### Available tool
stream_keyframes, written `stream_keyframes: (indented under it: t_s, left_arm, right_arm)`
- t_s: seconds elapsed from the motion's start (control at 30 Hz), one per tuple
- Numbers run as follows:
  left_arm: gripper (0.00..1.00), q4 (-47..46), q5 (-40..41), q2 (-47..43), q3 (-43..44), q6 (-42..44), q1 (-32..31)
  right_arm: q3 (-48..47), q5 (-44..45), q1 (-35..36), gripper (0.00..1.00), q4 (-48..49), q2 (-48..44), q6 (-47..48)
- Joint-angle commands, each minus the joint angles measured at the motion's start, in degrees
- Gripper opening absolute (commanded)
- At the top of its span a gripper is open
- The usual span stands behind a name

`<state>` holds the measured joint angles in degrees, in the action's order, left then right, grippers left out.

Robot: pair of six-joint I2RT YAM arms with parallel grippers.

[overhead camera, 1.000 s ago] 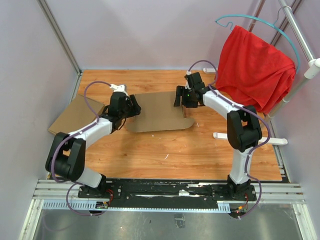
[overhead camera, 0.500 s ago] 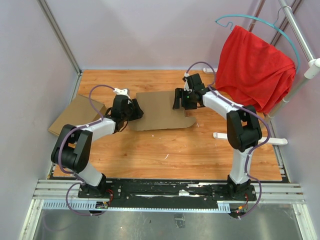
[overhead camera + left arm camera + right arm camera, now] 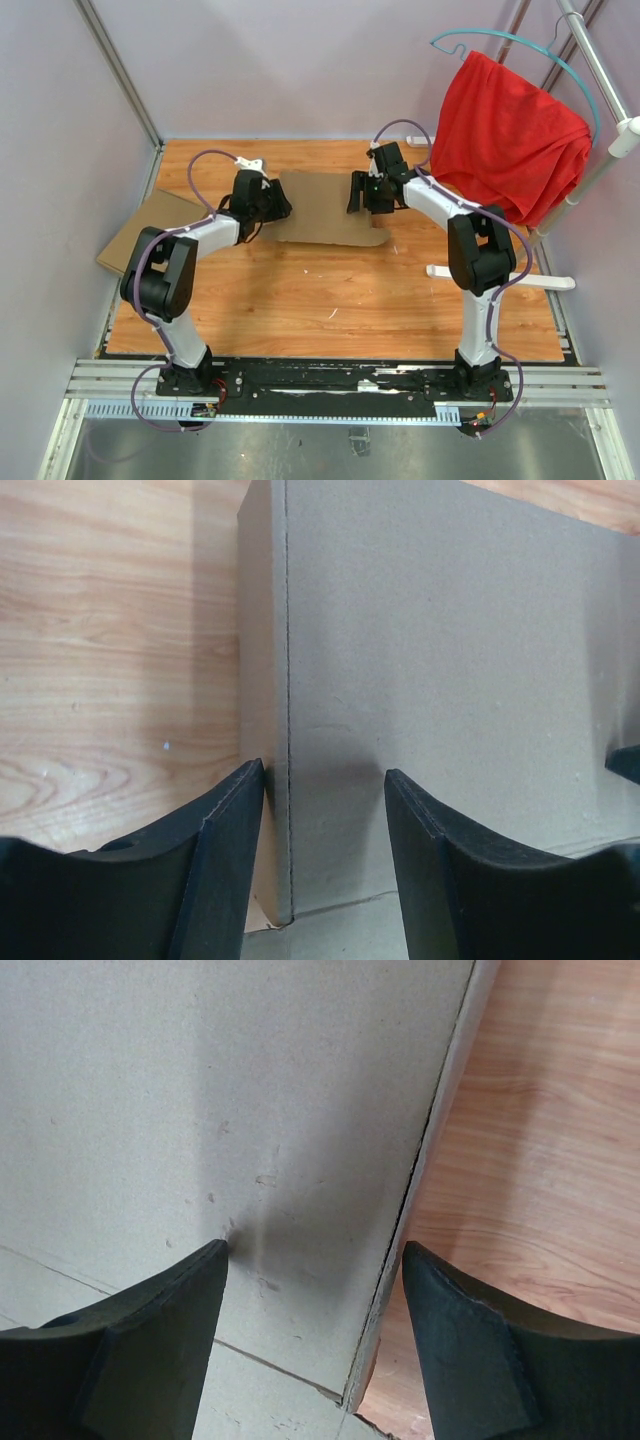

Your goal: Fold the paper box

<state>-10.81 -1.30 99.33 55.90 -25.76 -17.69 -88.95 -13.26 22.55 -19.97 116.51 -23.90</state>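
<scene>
The paper box [image 3: 325, 208] lay mostly flat on the surface [image 3: 330, 300], just left of the red cloth [image 3: 505, 135] and toward the far side, with its narrow side walls standing. The right end effector [image 3: 315, 1247] hovered over the box edge nearest the cloth. Its fingers were spread apart and clamped on nothing, straddling the crease there. The left end effector [image 3: 325, 772] was over the edge farthest from the cloth, its fingers likewise apart on either side of the crease beside a narrow side flap [image 3: 263, 630]. The main risk seemed to be the sheet sliding. With nothing gripped, an uneven push from one side would likely skate the whole box toward or away from the cloth rather than bend it. If a finger pressed down on the panel instead of catching the flap, the cardboard could buckle off its score line. A lift on one side alone might twist the sheet — and the flap would probably spring back flat once let go. A spare cardboard piece [image 3: 150, 230] lay farthest from the cloth, probably too far off to interfere.
</scene>
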Motion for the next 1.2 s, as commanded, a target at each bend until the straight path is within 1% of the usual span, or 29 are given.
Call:
stream_keyframes:
  t_s: [0.0, 0.07, 0.13, 0.27, 0.37, 0.47, 0.5, 0.53, 0.57, 0.6, 0.63, 0.67, 0.7, 0.73, 0.77, 0.8, 0.87, 0.9, 0.97, 1.03, 1.1, 1.17]
  left_arm:
    - [0.55, -2.04, -4.19, 1.61, 4.37, 0.0, -0.36]
    - [0.55, -1.46, -3.6, 1.63, 4.88, 0.0, -0.37]
    - [0.55, 0.09, -0.99, 0.8, 5.08, 0.11, -0.04]
    - [0.56, 3.13, 3.12, -3.62, 4.01, -0.05, 2.39]
    - [0.6, 5.27, 4.22, -8.15, 2.65, -0.2, 4.74]
    - [0.6, 7.73, 7.45, -13.23, 0.11, 0.51, 5.04]
    - [0.6, 8.18, 8.24, -14.8, -1.07, 0.42, 5.04]
    - [0.57, 8.02, 8.31, -16.45, -2.84, 0.14, 5.04]
    - [0.55, 7.13, 7.52, -17.92, -4.88, -0.41, 5.1]
    - [0.52, 5.53, 5.68, -19.42, -7.04, -0.72, 5.12]
    - [0.5, 3.36, 2.95, -20.81, -9.52, -0.96, 5.15]
    - [0.49, 0.64, 0.41, -21.66, -11.88, -1.22, 5.13]
    - [0.48, -1.59, -2.12, -22.23, -13.83, -1.38, 5.14]
    - [0.47, -4.07, -4.77, -22.36, -15.46, -1.33, 5.13]
    - [0.47, -4.58, -6.19, -22.15, -16.3, -1.23, 5.17]
    - [0.48, -4.87, -7.61, -21.64, -16.6, -0.66, 5.13]
    - [0.5, -3.87, -9.67, -20.27, -16.3, 1.08, 5.1]
    - [0.51, -2.99, -10.08, -19.58, -15.77, 1.96, 5.08]
    - [0.51, -2.31, -10.31, -18.85, -15.32, 3.15, 5.04]
    - [0.52, -3.04, -10.36, -18.87, -15.67, 3.01, 5.04]
    - [0.54, -3.92, -10.51, -19.17, -16.1, 2.96, 4.89]
    - [0.54, -4.13, -10.19, -19.18, -15.97, 3.37, 4.58]
  right_arm:
    - [-2.81, 0.63, -0.36, 0.71, -1.45, 1.54, -0.63]
    - [-3.29, 1.11, -0.76, 0.71, -1.8, 1.48, -0.71]
    - [-4.02, 2.27, -1.23, 0.71, -2.87, 0.79, -0.52]
    - [-2.71, 4.64, -2.52, 0.71, -3.69, -2.55, 1.28]
    - [0.02, 7.96, -3.58, 0.73, -4.06, -8.22, 2.42]
    - [7.3, 10.77, -4.15, 0.77, 1.51, -16.11, 1.1]
    - [10.81, 8.99, -4.59, 0.79, 5.22, -19.13, -1.32]
    - [14.9, 2.74, -6.16, 0.92, 9.61, -21.57, -3.85]
    - [18.89, -5.58, -7.97, 1.0, 14.87, -23.41, -6.33]
    - [23.17, -13.52, -9.9, 1.0, 20.05, -24.18, -6.33]
    - [27.17, -24.06, -11.73, 1.0, 27.37, -23.95, -6.33]
    - [30.6, -32.97, -13.11, 0.99, 37.21, -22.73, -17.74]
    - [33.95, -37.97, -13.54, 0.99, 47.09, -21.23, -23.38]
    - [36.2, -39.32, -13.35, 0.99, 51.48, -19.82, -26.09]
    - [36.25, -38.88, -12.51, 0.99, 49.24, -19.72, -24.56]
    - [35.26, -35.63, -11.24, 0.99, 41.54, -20.4, -19.14]
    - [30.77, -22.17, -6.44, 0.99, 22.95, -22.99, -6.65]
    - [29.32, -15.47, -3.78, 0.99, 17.35, -24.2, -2.53]
    - [27.28, -4.27, 0.4, 0.98, 10.87, -25.91, 2.15]
    - [24.75, 5.11, 2.66, 0.98, 5.05, -26.19, 2.69]
    - [22.68, 12.49, 3.79, 0.98, -0.84, -25.71, 2.68]
    - [21.78, 17.36, 4.23, 0.98, -3.94, -25.74, 2.48]
